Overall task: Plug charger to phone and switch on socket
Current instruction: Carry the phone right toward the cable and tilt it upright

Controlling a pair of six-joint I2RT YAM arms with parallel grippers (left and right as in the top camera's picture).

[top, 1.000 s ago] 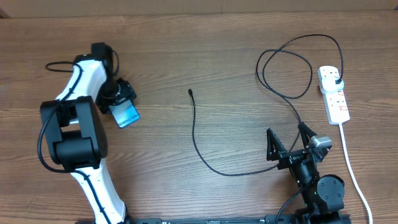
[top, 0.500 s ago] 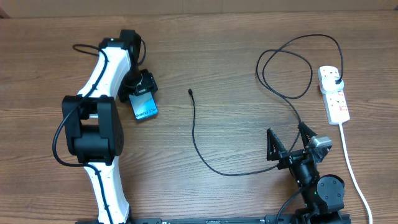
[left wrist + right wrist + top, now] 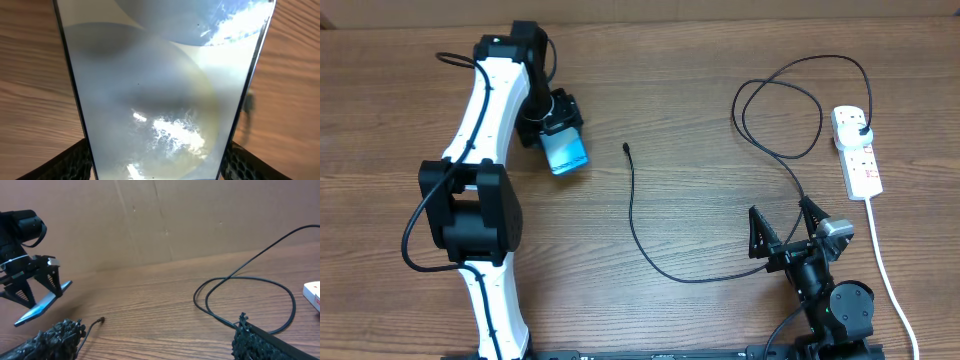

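Right, nearest the base the right pincer [image 3: 785, 230] sits with fingers spread wide, gripping nothing, while the charger [image 3: 633, 215] cable loops past it across the bench [image 3: 700, 80]. Its connector tip [image 3: 626, 148] lies bare on the wood. Beyond, the left pincer [image 3: 560, 138] is clamped on the phone [image 3: 567, 153], held tilted above the bench just left of that tip, and far right the plug [image 3: 861, 130] sits in the white power strip [image 3: 863, 172].
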